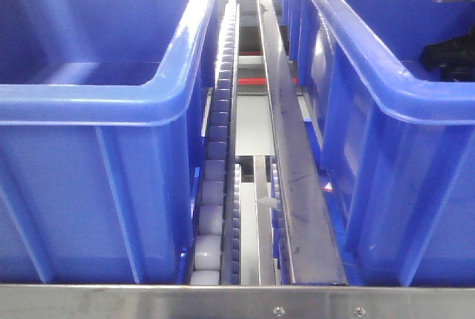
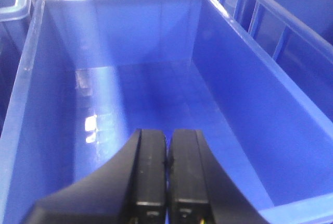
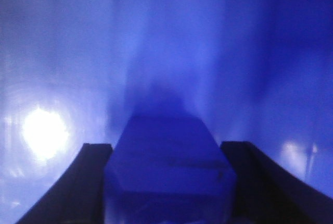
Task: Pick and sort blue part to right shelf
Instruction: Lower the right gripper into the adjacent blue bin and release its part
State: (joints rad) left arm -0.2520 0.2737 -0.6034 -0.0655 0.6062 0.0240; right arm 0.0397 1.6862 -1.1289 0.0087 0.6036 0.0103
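Two black fingers (image 3: 88, 182) of the right gripper (image 3: 169, 182) stand either side of the blue part (image 3: 169, 174), a blocky piece with a flat top and bevelled near corners. The part fills the gap from one finger to the other, so the jaws are clamped on it. Behind it the right wrist view shows only a blurred blue surface with a bright glare spot at the left; whether that is a bin wall or floor cannot be told.

Only the left wrist view shows the left gripper (image 2: 166, 182): its two black fingers are pressed together with nothing between them, hanging over the near end of a blue plastic bin (image 2: 250, 114) whose floor holds only reflections.

From the front view neither the part nor the jaws can be seen. It shows instead a left blue bin (image 1: 96, 104) and a right blue bin (image 1: 386, 96) flanking a roller track (image 1: 215, 163) and a steel rail (image 1: 297, 185) running away, with a metal bar (image 1: 237, 300) across the near edge. At the far right, a dark piece of arm hardware (image 1: 451, 22) sits above the right bin.
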